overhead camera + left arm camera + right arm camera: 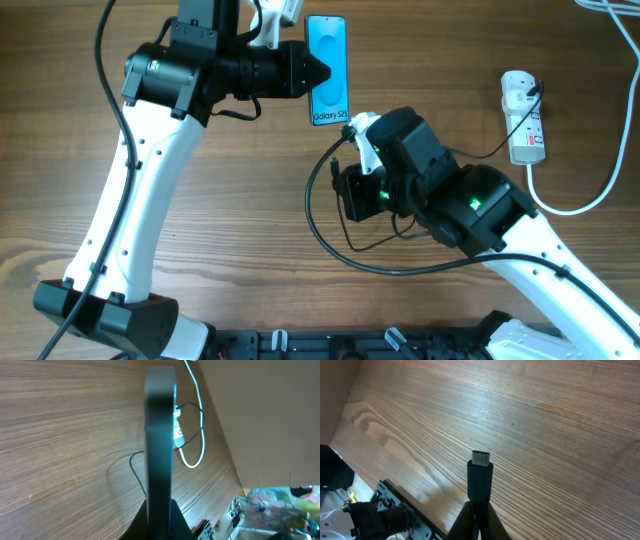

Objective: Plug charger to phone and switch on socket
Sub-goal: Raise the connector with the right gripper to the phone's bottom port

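My left gripper (312, 72) is shut on the left edge of the phone (328, 60), holding it with its teal screen up and the dark "Galaxy" lettering toward me. In the left wrist view the phone (160, 435) shows edge-on as a dark bar rising from the fingers (160, 522). My right gripper (479, 512) is shut on the charger's black plug (480, 477), its metal tip pointing away over bare wood. From above, this gripper (347, 185) sits below and right of the phone, apart from it. The charger cable (318, 225) loops beneath it. The white socket (523, 118) lies at the far right.
The socket's white lead (575, 205) curves along the right edge and also shows in the left wrist view (200, 435). The thin black cable reaches the plug block on the socket (520, 88). The arm bases (300, 345) stand at the table's front edge.
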Available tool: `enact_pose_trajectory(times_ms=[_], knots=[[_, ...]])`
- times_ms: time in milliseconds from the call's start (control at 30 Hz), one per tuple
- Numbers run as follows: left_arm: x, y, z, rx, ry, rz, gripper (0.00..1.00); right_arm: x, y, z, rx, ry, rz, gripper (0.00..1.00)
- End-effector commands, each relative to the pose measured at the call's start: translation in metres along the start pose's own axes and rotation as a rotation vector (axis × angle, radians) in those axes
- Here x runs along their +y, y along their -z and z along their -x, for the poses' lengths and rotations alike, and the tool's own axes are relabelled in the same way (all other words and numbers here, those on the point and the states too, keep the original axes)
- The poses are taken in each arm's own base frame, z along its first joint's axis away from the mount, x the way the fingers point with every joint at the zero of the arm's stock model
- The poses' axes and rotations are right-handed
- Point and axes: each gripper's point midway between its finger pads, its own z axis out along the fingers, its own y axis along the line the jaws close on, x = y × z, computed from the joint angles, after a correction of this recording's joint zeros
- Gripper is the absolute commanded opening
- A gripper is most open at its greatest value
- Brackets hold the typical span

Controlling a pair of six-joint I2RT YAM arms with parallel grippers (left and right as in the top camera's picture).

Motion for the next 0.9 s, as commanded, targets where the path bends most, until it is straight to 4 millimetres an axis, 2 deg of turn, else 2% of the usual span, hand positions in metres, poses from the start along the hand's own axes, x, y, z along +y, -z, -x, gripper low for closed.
enact_pose_trajectory(times_ms=[0,167,300,500,867], knots=[[-0.008,0.004,0.001,-0.001,0.027,-0.041,0.04,0.007,0.013,0.012,-0.061,0.005,0.014,0.04],[-0.009,0.004,-0.001,0.006,0.031,-0.047,0.04,0.011,0.014,0.020,-0.094,0.012,0.029,0.04],[-0.018,0.004,-0.004,0.025,-0.010,-0.103,0.04,0.014,0.015,0.025,-0.116,0.015,0.039,0.04],[-0.020,0.005,-0.005,0.024,-0.065,-0.111,0.04,0.010,0.016,0.028,-0.132,-0.004,0.017,0.04],[-0.022,0.005,-0.005,0.029,-0.062,-0.123,0.04,0.015,0.033,0.039,-0.213,-0.001,0.029,0.04]])
